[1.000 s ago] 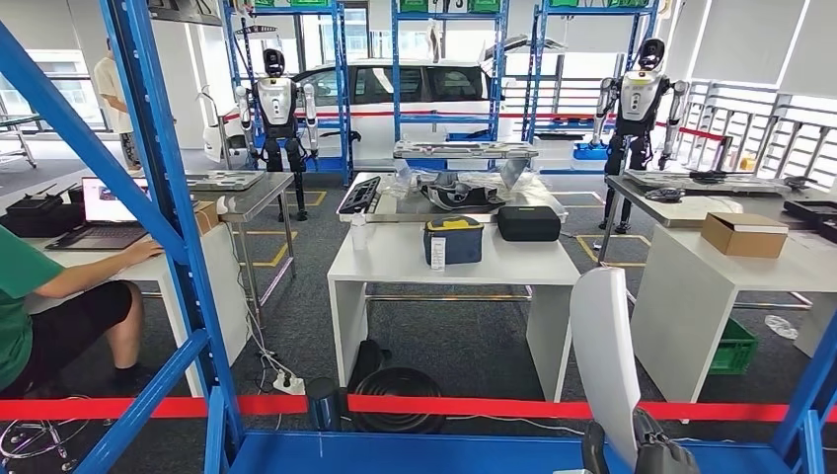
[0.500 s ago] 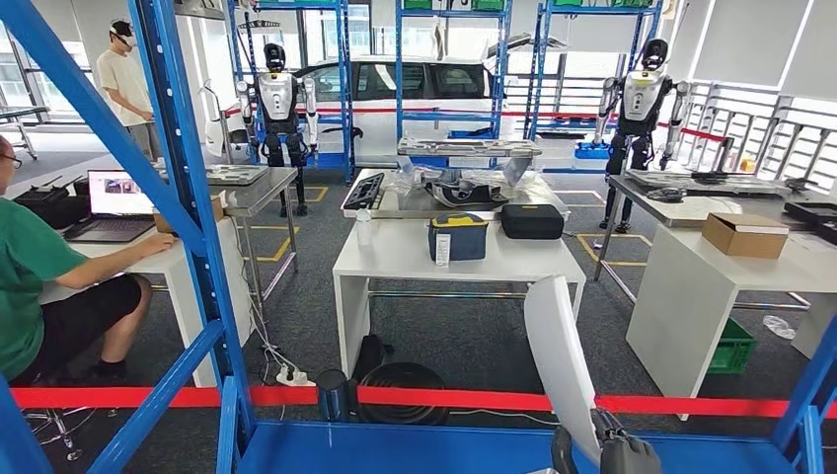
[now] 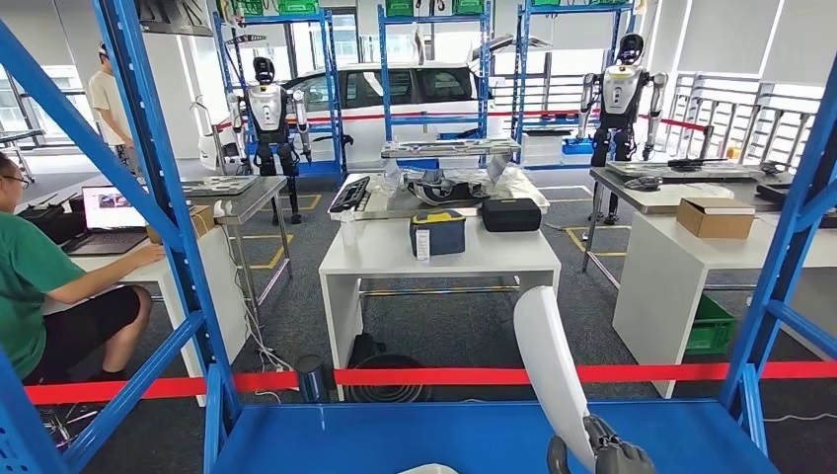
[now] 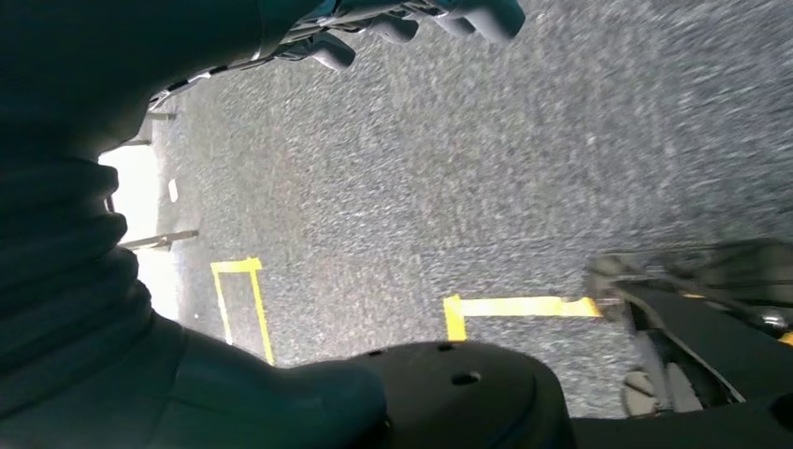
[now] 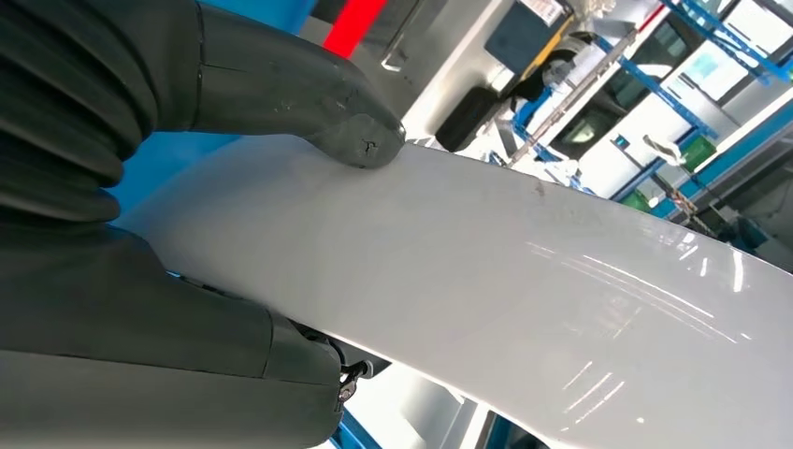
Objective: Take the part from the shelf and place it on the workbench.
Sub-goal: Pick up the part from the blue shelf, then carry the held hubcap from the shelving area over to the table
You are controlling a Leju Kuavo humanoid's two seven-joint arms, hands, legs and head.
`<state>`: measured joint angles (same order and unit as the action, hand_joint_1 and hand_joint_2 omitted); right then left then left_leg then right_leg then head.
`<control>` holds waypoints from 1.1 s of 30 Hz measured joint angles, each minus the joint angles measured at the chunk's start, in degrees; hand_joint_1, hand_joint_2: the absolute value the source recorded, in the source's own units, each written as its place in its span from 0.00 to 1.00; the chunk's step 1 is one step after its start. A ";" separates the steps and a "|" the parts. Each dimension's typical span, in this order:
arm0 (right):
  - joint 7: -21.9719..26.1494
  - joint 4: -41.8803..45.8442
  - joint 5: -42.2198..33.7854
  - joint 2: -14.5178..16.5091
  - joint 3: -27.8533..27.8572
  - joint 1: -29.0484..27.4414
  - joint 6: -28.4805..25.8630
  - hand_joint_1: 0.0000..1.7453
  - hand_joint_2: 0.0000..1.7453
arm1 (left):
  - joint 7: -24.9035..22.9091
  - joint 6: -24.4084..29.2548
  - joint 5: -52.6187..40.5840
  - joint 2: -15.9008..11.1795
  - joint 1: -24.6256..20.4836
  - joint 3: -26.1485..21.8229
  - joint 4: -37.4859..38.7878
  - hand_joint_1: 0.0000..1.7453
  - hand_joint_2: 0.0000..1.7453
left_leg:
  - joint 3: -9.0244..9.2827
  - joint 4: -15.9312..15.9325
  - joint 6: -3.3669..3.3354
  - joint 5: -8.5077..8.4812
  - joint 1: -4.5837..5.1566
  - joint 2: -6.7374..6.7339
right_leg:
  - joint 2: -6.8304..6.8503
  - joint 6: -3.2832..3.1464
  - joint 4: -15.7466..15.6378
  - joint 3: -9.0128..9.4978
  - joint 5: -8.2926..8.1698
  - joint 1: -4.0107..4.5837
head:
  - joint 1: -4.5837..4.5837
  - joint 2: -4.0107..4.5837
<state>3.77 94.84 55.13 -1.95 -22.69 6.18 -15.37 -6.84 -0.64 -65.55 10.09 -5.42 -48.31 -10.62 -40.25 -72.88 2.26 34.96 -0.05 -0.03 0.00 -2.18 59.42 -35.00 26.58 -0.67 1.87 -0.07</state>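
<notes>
Gripping one long white part [image 3: 545, 370] at its lower end, the right hand [image 3: 610, 459] has thumb [image 5: 318, 94] and fingers closed against its opposite faces. From that hand the part rises upright above the blue shelf [image 3: 395, 444], near a red tape [image 3: 197, 383]. Beyond the shelf stand several white counters [image 3: 444, 259]. The left hand [image 4: 411, 19] hangs over grey floor [image 4: 524, 168], fingers loosely curled, holding nothing.

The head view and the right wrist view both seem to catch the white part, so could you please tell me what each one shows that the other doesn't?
Head view alone: the seated person in green, the laptop and the two standing robots. Right wrist view alone: the thumb pressed on the part's smooth face. Both share the white part held in the right hand.
</notes>
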 joint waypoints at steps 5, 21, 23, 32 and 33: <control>1.67 -0.10 -2.14 0.00 -0.05 0.24 -0.10 1.00 1.00 | 0.46 0.56 -0.01 0.01 -1.01 0.01 -0.05 0.00 1.00 | 10.88 9.06 -0.66 -3.17 0.01 0.11 | 0.05 0.70 0.10 -4.48 -3.76 0.18 | -0.03 -0.03; 0.26 -0.64 -1.52 2.23 -0.42 -3.47 1.02 1.00 1.00 | 2.09 3.66 3.62 -2.81 -2.44 -1.47 -0.43 0.00 1.00 | 3.98 13.87 -2.84 -10.35 0.71 -0.77 | 0.08 2.50 4.14 3.86 3.70 0.04 | -0.12 -0.17; 1.52 -0.72 -3.33 2.66 -0.86 -3.58 2.08 1.00 1.00 | 1.40 4.24 4.31 -3.19 -1.64 -2.09 -0.46 0.00 1.00 | 3.50 13.45 -2.12 -11.05 0.69 -0.80 | 0.04 1.80 -0.02 6.40 5.61 0.40 | -0.15 -0.17; 7.46 -1.22 -10.73 2.85 -1.87 -7.69 0.25 1.00 1.00 | 3.94 4.50 3.09 -3.12 0.94 -4.08 -0.27 0.00 1.00 | 0.88 -1.97 0.44 -1.19 -0.48 -0.16 | 0.74 0.03 -0.56 0.81 0.38 0.20 | -0.46 -0.17; 7.74 -1.21 -11.19 2.85 -1.68 -8.38 -0.19 1.00 1.00 | 4.21 4.15 1.85 -2.93 0.88 -3.77 -0.26 0.00 1.00 | 2.50 -1.08 0.53 -2.84 -0.66 -0.16 | 0.77 0.23 -0.43 -0.04 -0.25 0.17 | -0.46 -0.17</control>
<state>11.50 93.63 43.94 0.91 -24.38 -2.19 -15.56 -2.62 3.51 -63.70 7.15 -4.55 -52.08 -10.88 -37.75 -73.97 2.79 32.13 -0.71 -0.19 0.77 -1.96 58.99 -35.03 26.33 -0.50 1.41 -0.24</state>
